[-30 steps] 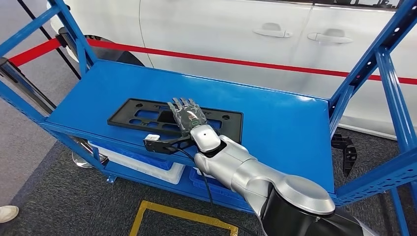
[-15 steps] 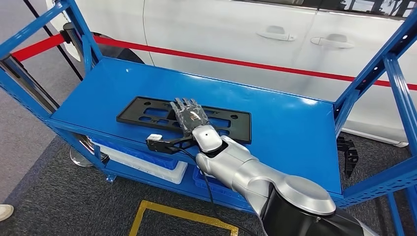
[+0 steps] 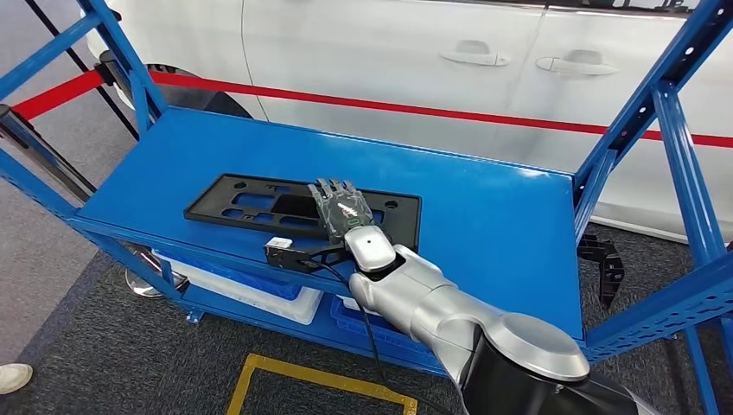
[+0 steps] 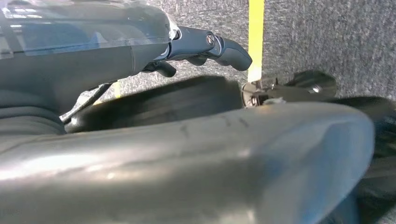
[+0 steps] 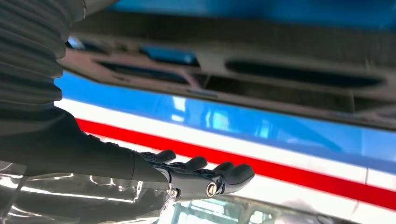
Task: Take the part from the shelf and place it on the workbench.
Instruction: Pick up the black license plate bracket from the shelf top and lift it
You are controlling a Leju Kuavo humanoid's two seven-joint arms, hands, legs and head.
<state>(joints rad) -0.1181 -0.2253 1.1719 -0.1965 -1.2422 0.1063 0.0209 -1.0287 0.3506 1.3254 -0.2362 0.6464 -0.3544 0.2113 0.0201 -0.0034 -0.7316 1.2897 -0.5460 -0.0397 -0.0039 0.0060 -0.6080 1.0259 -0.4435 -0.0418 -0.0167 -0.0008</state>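
The part is a flat black plastic plate with cut-outs (image 3: 251,201), lying on the top deck of the blue shelf (image 3: 493,207) near its front edge. My right hand (image 3: 341,207) reaches in from below and lies flat over the plate's middle, fingers stretched out and together; it grips nothing. In the right wrist view the extended fingers (image 5: 205,175) sit just off the plate (image 5: 280,74), and I cannot tell whether they touch it. My left hand (image 4: 205,44) hangs over grey carpet, fingers loosely extended and holding nothing.
Blue uprights (image 3: 670,130) frame the shelf on both sides. A white car (image 3: 389,52) and red barrier tape (image 3: 449,111) stand behind. White and blue bins (image 3: 251,290) sit on the lower deck. A yellow floor line (image 3: 320,376) and someone's shoe (image 3: 13,373) lie in front.
The camera swayed sideways and back. My right hand has slid slightly to the right along the plate and stays flat over it. The plate has not moved.
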